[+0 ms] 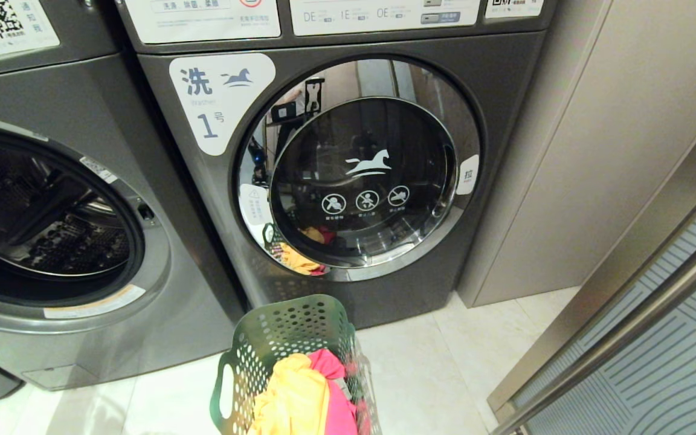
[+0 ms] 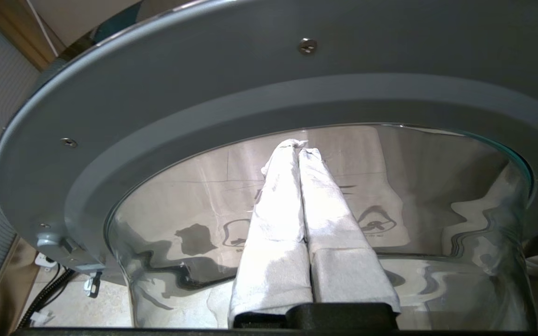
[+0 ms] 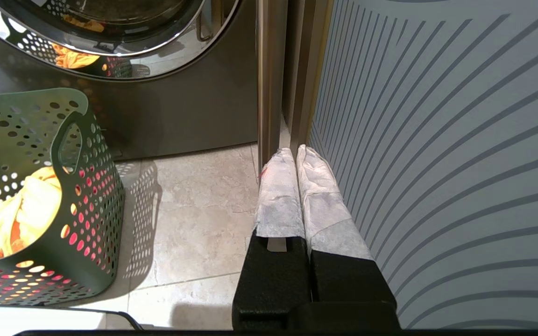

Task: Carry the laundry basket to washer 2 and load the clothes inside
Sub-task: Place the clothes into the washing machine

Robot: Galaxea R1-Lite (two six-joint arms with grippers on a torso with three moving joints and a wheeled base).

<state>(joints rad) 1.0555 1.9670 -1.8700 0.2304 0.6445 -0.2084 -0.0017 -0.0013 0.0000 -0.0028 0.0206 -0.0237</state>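
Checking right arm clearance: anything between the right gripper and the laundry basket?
Nothing: bare floor tile separates the right gripper from the laundry basket, per the right wrist view.

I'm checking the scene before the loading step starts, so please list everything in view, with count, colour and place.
washer labelled 1: one, dark grey, straight ahead, door closed
washer with open drum: one, dark grey, to the left; no number label visible
open washer door: one, grey rim with glass bowl, seen from its inner side by the left wrist
laundry basket: one, green, on the floor before the washers
clothes: yellow-orange and pink-red pieces, in the basket
floor: pale tiles
striped panel: one, grey-blue, on the right
left gripper: shut, pointing at the door's glass
right gripper: shut, low beside the striped panel
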